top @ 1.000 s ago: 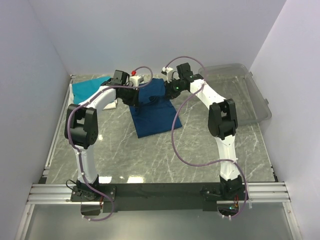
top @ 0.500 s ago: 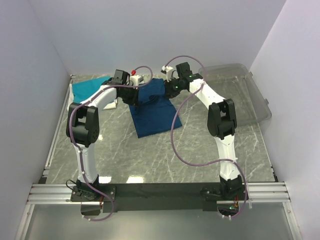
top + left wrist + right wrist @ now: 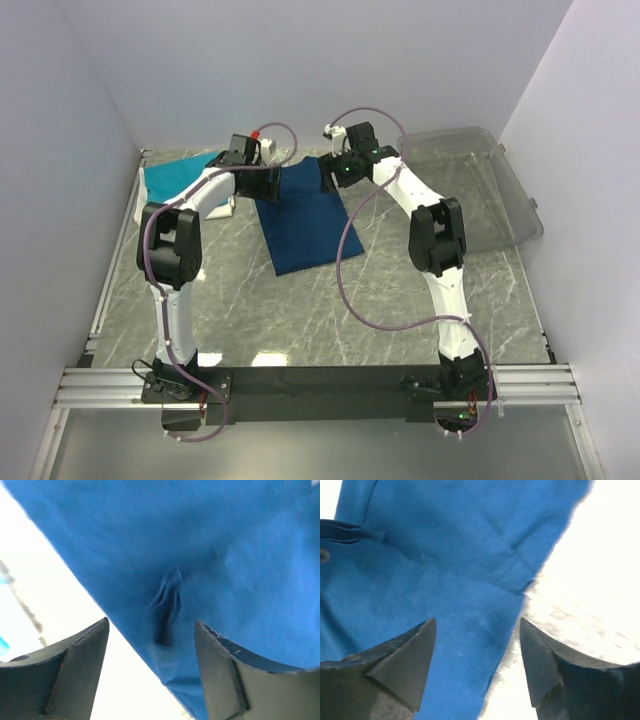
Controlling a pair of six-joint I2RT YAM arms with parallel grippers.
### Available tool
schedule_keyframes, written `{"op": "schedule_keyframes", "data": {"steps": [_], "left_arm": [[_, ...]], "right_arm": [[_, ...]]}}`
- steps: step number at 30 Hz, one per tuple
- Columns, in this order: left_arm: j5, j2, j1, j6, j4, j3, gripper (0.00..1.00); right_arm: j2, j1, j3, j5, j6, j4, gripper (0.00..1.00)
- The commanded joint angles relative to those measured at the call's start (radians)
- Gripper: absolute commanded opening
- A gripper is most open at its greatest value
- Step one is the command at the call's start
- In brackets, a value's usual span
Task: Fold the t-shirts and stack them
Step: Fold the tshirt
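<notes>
Poised at the far edge of the navy t-shirt [image 3: 303, 225], the left gripper [image 3: 151, 625] and right gripper [image 3: 477, 622] both stood wide, holding nothing. A cloth pucker lay between the left fingers [image 3: 75, 670], and the shirt's side edge between the right ones. We judged them spaced for a two-corner pinch; no print or label was readable.

No legible text, label, brand mark, number or sign in any of the three views.
</notes>
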Motion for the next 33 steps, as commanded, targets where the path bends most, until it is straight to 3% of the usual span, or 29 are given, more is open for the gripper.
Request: {"op": "schedule_keyframes", "data": {"steps": [1,5,9,10,11,15,19,26,33], "left_arm": [[-0.167,-0.051,0.008,-0.118,0.111,0.081,0.74],[-0.219,-0.103,0.008,-0.104,0.084,0.09,0.72],[-0.157,-0.206,0.008,-0.099,0.033,-0.043,0.67],[-0.125,-0.251,0.008,-0.106,0.018,-0.069,0.66],[-0.05,-0.278,0.002,-0.127,-0.005,-0.1,0.65],[0.031,-0.405,-0.072,-0.2,-0.007,-0.333,0.65],[0.043,-0.514,-0.184,-0.352,0.03,-0.514,0.66],[-0.046,-0.681,-0.235,-0.57,0.149,-0.81,0.67],[-0.009,-0.666,-0.235,-0.604,0.237,-0.864,0.66]], "right_arm": [[-0.039,0.002,0.063,0.133,0.099,0.088,0.76],[-0.085,-0.033,0.025,0.077,0.058,0.079,0.76],[-0.169,-0.095,-0.022,-0.41,-0.233,-0.116,0.73],[-0.197,-0.101,-0.103,-0.445,-0.348,-0.16,0.73],[-0.223,-0.101,-0.143,-0.46,-0.426,-0.197,0.73],[-0.385,-0.099,-0.413,-0.467,-0.776,-0.296,0.73],[-0.491,-0.099,-0.597,-0.399,-0.942,-0.276,0.74],[-0.518,-0.084,-0.708,-0.295,-0.92,-0.195,0.74],[-0.414,-0.064,-0.613,-0.181,-0.653,-0.153,0.7]]}}
